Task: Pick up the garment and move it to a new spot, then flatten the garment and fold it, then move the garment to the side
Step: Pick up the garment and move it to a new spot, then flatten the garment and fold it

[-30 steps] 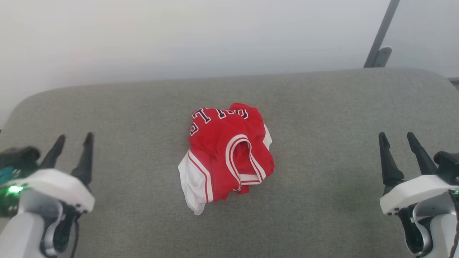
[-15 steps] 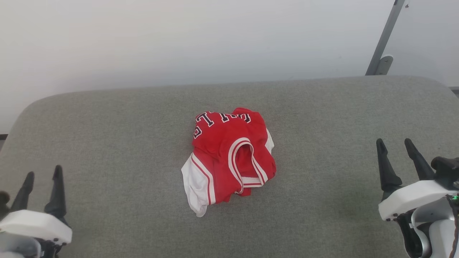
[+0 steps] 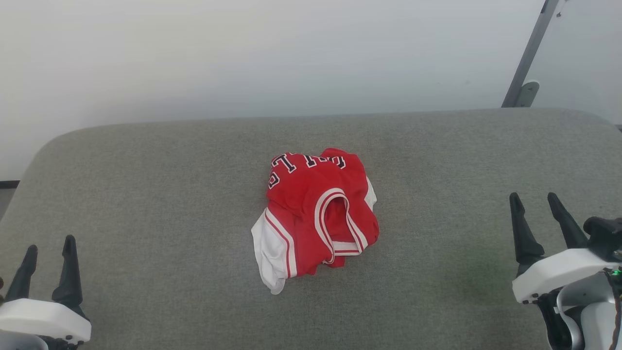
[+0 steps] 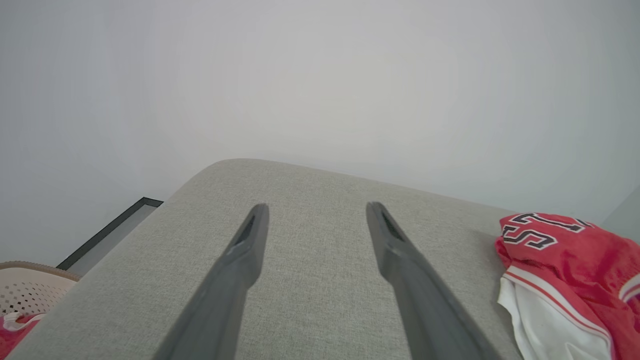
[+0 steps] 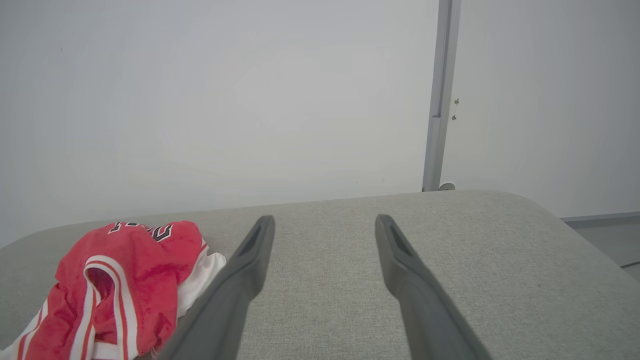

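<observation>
On the far left, seen in the left wrist view, a pale basket with small holes sits low beside the grey surface, and a bit of red cloth lies in it. The left pincer is over the near left corner of the surface. Its two dark fingers are spread apart and hold nothing. The garment lies in a crumpled heap in the middle of the surface, well apart from both pincers. It is red, with a white sleeve on its near left side, black letters on its far side and a striped neck hole facing up. The right pincer is at the near right, spread apart and empty. A grey pole leans by the white wall at the far right.
</observation>
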